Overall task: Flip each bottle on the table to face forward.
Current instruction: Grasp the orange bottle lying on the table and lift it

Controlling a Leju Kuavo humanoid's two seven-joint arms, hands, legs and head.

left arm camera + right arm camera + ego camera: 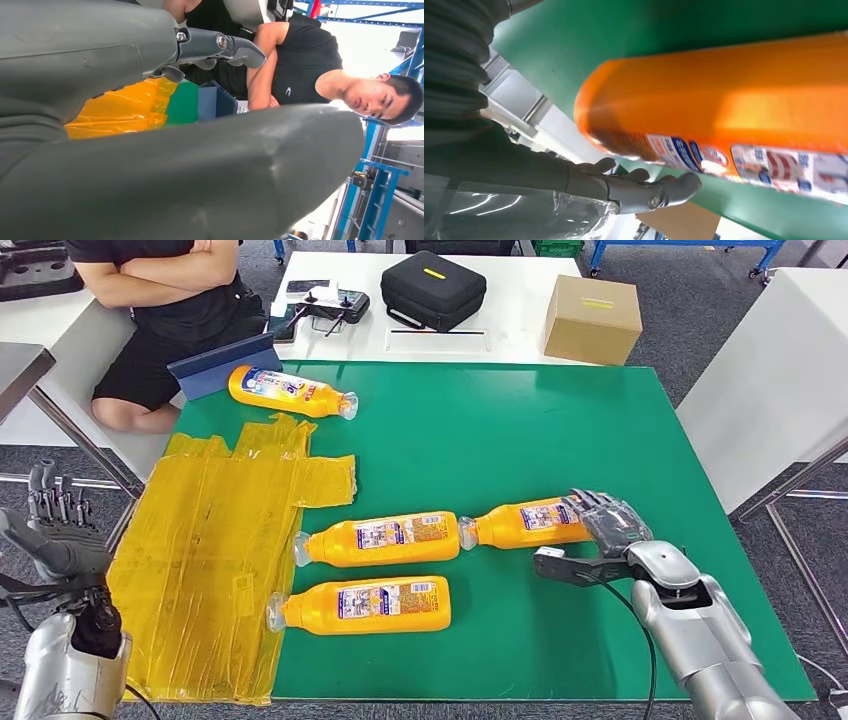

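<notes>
Left hand (55, 515) is raised beside the worktop's left edge, well apart from every bottle, fingers pointing up and spread, holding nothing; this parked posture leaves the working area free for the other arm. Relative to the green worktop (520, 420), placement runs as follows. A sheet of yellow film (215, 550) covers the left portion and hangs past the near-left corner. A far bottle (290, 391) lies on its side near the far-left corner, cap toward the centre, beside a blue holder (222, 364) at the far edge. Near the worktop's centre lie two bottles parallel to each other, labels up, caps on the film edge: the middle bottle (380, 538) and, closer to the near edge, the front bottle (362, 604). Just right of the middle bottle lies the right-hand bottle (525, 523), its cap almost meeting that bottle's base.

Right hand (600, 535) is at this bottle's base end, fingers arched over the top and thumb extended low on the near side. The right wrist view shows the fingers (644, 186) beside the bottle body with a gap visible, so the hand reads as spread and not yet gripping. Judged purpose: bracketing the base allows a roll about the long axis. A seated person (170, 300) waits beyond the far-left corner.
</notes>
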